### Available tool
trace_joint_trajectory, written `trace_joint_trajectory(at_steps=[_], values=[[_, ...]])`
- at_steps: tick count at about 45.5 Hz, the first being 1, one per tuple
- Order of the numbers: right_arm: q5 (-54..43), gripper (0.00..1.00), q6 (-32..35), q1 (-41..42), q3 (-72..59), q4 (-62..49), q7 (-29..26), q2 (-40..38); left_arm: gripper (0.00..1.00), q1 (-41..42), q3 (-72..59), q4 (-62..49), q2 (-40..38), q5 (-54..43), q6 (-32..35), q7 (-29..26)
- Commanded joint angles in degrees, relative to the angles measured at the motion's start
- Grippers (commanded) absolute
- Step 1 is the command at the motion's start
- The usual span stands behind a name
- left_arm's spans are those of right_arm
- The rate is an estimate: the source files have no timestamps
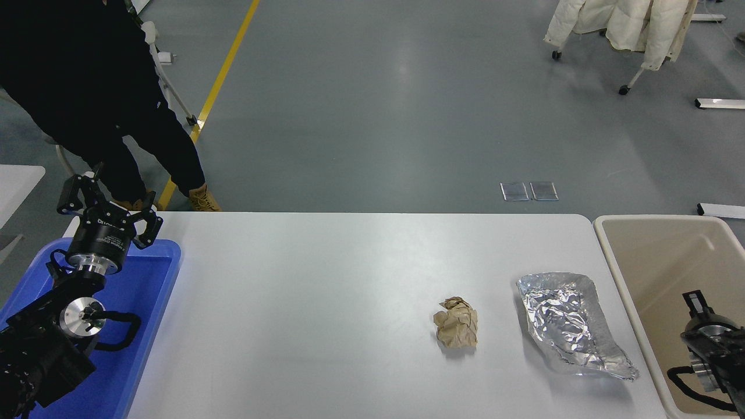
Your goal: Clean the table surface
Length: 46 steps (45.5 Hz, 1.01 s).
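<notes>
The table surface (320,291) is a wide white top. On its right half lie a crumpled brown paper ball (456,330) and, to the right of that, a crushed sheet of silver foil (567,323). My right gripper (696,302) hangs over the inside of the beige bin (657,219) at the lower right, apart from both pieces of litter; only its tip shows past the wrist. My left gripper (109,205) stays parked over the far end of the blue tray (157,273) at the left, open and holding nothing.
A person in dark clothes (87,87) stands at the table's far left corner. A rolling rack with a cream coat (628,23) stands on the floor at the far right. The bin sits flush against the table's right edge.
</notes>
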Motion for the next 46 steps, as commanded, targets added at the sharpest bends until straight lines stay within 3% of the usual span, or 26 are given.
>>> trace_joint_trajectory(at_steps=[1,10,21,34,46], values=[[0.0,0.98,0.1,-1.1,9.5,15.5,0.0,-10.6,1.0,0.0,0.0,0.0,0.0,0.0,0.0,0.0],[0.0,0.98,0.6,-5.5,24.4,32.6,0.0,-17.9,1.0,0.0,0.0,0.0,0.0,0.0,0.0,0.0],[-0.2,0.99,5.5,-22.0,54.2,48.3,1.7,-15.5,1.0,0.0,0.0,0.0,0.0,0.0,0.0,0.0],[-1.8,0.99,17.6,-27.4,65.8,52.8,1.8,-3.9,1.0,0.0,0.0,0.0,0.0,0.0,0.0,0.0],[-2.4,0.99,17.9,-21.2,71.1,51.6,2.4,12.9,1.0,0.0,0.0,0.0,0.0,0.0,0.0,0.0]])
